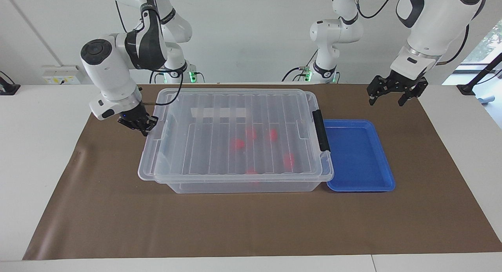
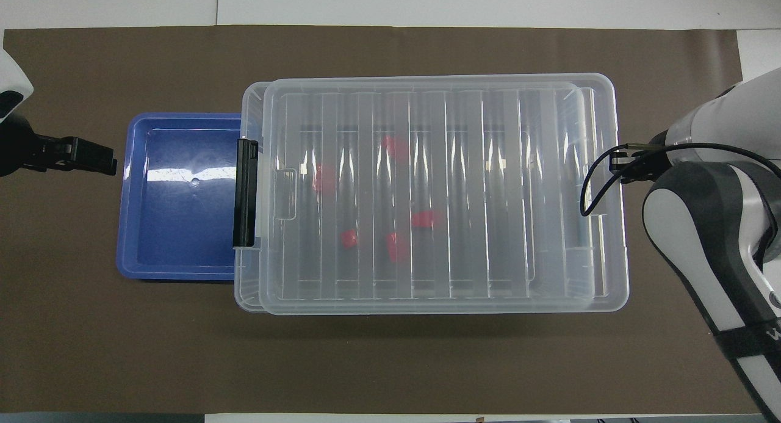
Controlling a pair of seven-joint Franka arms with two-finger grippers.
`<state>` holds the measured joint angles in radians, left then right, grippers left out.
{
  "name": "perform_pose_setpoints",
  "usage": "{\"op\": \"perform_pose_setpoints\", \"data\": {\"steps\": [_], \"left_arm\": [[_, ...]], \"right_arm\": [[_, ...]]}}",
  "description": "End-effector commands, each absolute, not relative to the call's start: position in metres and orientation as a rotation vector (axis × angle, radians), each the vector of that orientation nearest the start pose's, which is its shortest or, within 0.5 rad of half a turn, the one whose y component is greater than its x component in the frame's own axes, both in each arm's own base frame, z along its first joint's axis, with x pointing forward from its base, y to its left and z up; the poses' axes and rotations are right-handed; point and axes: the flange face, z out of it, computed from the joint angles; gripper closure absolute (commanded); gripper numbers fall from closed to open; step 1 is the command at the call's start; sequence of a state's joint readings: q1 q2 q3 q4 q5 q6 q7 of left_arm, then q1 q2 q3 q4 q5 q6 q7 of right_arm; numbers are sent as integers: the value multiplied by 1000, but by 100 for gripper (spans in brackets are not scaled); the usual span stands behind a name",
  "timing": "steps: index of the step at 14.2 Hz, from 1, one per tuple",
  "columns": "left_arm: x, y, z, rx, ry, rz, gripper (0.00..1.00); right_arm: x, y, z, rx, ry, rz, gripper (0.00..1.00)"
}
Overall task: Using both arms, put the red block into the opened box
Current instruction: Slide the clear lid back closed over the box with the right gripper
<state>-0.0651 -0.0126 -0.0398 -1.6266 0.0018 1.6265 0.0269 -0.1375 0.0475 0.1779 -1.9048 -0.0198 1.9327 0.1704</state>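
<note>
The clear box point(image 1: 239, 187) stands mid-table with its ribbed clear lid point(image 1: 219, 107) lying flat over nearly all of it. Several red blocks point(image 1: 237, 143) lie inside on the floor, seen through the lid point(image 2: 427, 105) as red blocks point(image 2: 395, 247). My right gripper point(image 1: 142, 125) is shut and rests against the lid's end edge at the right arm's end of the table. My left gripper point(image 1: 394, 94) hangs open and empty over the mat beside the blue tray, showing as the left gripper point(image 2: 91, 157) in the overhead view.
A shallow blue tray point(image 1: 361, 187) lies empty against the box at the left arm's end. The box's black latch point(image 1: 321, 130) stands at that same end. A brown mat point(image 1: 235, 225) covers the table.
</note>
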Motion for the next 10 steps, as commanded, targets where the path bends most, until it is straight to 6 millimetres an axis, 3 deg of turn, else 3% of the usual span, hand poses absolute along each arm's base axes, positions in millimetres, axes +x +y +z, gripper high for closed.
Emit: {"op": "perform_pose_setpoints", "data": {"steps": [1,7,10], "left_arm": [[549,-49,616,-3139,202,12,0],[546,-45,619,-3139,198,10,0],[544,-47,619,-3139,202,3,0]], "right_arm": [[565,34,469,-3137,240,24,100],[565,37,469,-3138,237,32,100],[572,30,484,-3137,231,63,100]]}}
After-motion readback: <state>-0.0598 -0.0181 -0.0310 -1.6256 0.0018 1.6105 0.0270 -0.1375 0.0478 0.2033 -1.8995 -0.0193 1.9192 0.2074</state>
